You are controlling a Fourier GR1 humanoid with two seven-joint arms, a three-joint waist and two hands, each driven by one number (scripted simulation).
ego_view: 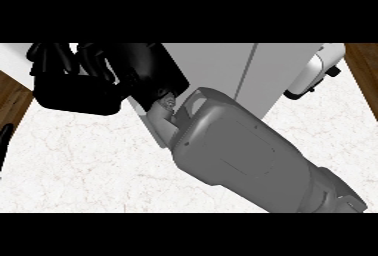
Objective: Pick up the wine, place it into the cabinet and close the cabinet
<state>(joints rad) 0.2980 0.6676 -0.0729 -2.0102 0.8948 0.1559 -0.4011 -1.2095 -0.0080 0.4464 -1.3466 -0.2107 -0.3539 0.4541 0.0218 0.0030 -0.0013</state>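
My right forearm (244, 160) crosses the view from the lower right up to the left. Its black right hand (74, 92) sits at the upper left, beside the left side of the pale grey cabinet (214, 67). The fingers (63, 57) curl around the dark wine bottle. The cabinet front shows a vertical seam (249, 75). A light grey panel edge (151, 125) runs down beneath the wrist. A dark area (151, 62) lies between the hand and the cabinet front. The wine is in my right hand. A thin black sliver (4, 142) at the left edge may be my left hand.
A white object with a black knob (316, 72) stands to the right of the cabinet. The white marble counter (81, 165) spreads below. Brown wooden floor (15, 97) shows past the counter's left and right edges.
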